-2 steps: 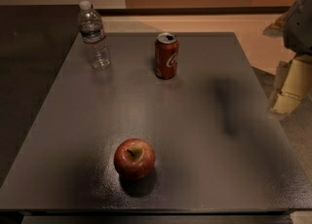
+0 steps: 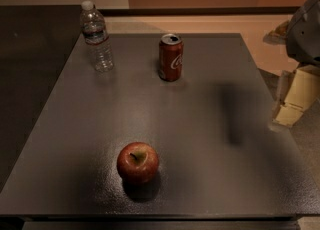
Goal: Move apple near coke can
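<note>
Round dark-red apple [image 2: 137, 162] at front of dark grey worktop [image 2: 75, 139]; red aluminium coke can [image 2: 171, 57] well apart, rear. Claw [image 2: 294, 99] beyond right edge, grip open. Descend centred over apple, avoiding roll.

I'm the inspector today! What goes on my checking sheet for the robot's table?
Surface: dark grey table, flat and slightly shiny.
Job's things: apple near the front edge, stem up; coke can upright at the back, well apart from the apple.
Clutter: water bottle upright at the back left, left of the can.
Grippers: gripper just off the table's right edge, touching none of the objects.
Cables: nothing seen.
Surroundings: light floor behind the table; dark counter to its left.
</note>
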You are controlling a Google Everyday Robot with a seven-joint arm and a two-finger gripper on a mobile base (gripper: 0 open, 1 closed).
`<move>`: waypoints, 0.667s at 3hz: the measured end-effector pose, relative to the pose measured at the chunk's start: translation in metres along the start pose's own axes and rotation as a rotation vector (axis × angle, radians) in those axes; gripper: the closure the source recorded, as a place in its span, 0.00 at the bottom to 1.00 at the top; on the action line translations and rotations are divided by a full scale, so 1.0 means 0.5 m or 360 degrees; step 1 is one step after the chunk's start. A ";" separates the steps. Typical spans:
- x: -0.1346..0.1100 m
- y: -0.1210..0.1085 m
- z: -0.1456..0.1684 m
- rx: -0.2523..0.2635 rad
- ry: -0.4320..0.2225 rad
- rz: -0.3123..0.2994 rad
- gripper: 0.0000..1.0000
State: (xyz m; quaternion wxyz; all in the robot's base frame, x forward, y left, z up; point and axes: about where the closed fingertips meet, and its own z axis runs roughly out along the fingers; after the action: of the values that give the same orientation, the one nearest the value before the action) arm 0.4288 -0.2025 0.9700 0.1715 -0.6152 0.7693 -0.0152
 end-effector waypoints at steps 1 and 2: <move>-0.047 0.058 0.037 -0.0087 -0.0159 -0.0070 0.00; -0.121 0.126 0.072 -0.0193 -0.0346 -0.0147 0.00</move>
State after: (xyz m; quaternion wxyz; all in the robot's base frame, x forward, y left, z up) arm 0.3908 -0.1228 0.9361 0.2155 -0.6573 0.7165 0.0902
